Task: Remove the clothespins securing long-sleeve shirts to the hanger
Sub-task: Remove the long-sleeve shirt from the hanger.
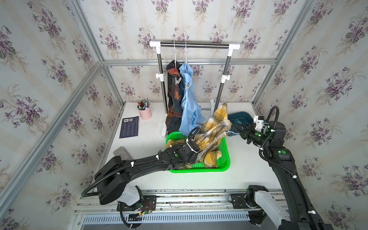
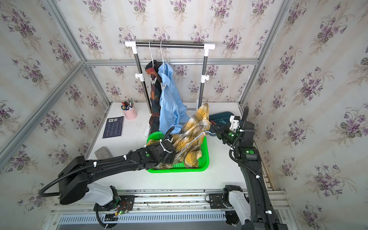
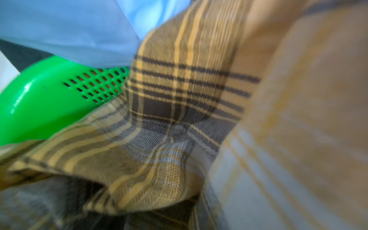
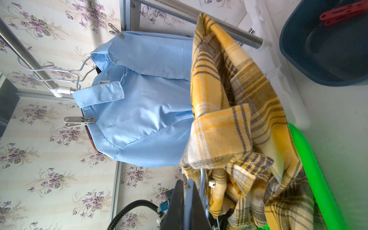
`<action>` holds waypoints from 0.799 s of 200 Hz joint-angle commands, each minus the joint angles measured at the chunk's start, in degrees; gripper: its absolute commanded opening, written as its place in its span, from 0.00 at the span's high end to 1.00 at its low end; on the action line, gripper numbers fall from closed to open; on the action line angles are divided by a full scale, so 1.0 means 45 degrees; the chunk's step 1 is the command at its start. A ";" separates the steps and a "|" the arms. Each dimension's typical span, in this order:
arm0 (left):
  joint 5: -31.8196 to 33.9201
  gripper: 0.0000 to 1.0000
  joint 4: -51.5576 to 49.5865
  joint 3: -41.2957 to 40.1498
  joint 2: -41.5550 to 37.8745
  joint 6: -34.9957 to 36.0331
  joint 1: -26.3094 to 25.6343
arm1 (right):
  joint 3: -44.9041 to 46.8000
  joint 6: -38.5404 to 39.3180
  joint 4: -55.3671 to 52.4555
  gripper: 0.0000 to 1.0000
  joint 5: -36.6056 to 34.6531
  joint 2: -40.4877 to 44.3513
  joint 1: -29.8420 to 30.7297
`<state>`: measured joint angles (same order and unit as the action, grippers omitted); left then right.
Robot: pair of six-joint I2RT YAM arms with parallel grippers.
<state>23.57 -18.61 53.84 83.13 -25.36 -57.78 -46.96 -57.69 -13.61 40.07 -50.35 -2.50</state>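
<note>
right claw [image 1: 238, 130] | pinches hanger [image 1: 231, 132] | yellow plaid shirt [image 1: 217, 123] draped just beside

**Blue shirt pinned, plaid shirt slumped at the basket**

A light blue shirt [image 4: 143, 103] hangs on a white wire hanger [image 4: 59, 69] from the steel rail [image 4: 29, 58]. One grey clothespin [image 4: 79, 121] and a second grey clothespin [image 4: 116, 32] grip its edges. The yellow plaid shirt [image 4: 239, 129] droops beside it into the green basket [image 4: 318, 179]. A red clothespin [image 4: 342, 15] lies in the dark blue tub [image 4: 310, 59]. The right gripper [image 4: 185, 182], jaws closed, pinches a pale blue wire [image 4: 201, 176].
</note>
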 commanded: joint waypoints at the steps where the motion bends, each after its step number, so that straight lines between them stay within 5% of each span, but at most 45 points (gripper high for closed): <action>1: 0.0172 0.08 0.0197 -0.0110 -0.1269 0.1052 -0.0141 | 0.0215 -0.0467 0.0920 1.00 0.0234 0.0093 0.0124; 14: 0.0227 0.01 -0.0169 -0.0317 -0.2256 0.1741 -0.0565 | 0.0476 -0.0630 0.1197 1.00 0.0262 0.0080 0.0213; 78: -0.0126 0.06 -0.3198 0.0052 -0.5073 0.3716 -0.1690 | 0.0456 -0.0754 0.1436 1.00 0.0109 -0.0171 0.0452; 160: 0.2917 0.20 -0.2406 0.2468 -0.1725 0.5976 -0.3352 | 0.0374 -0.0871 0.1354 1.00 -0.0097 -0.0150 0.0711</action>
<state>29.21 -30.74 63.18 72.47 -2.37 -72.55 -44.88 -60.27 -9.34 39.86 -51.16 0.58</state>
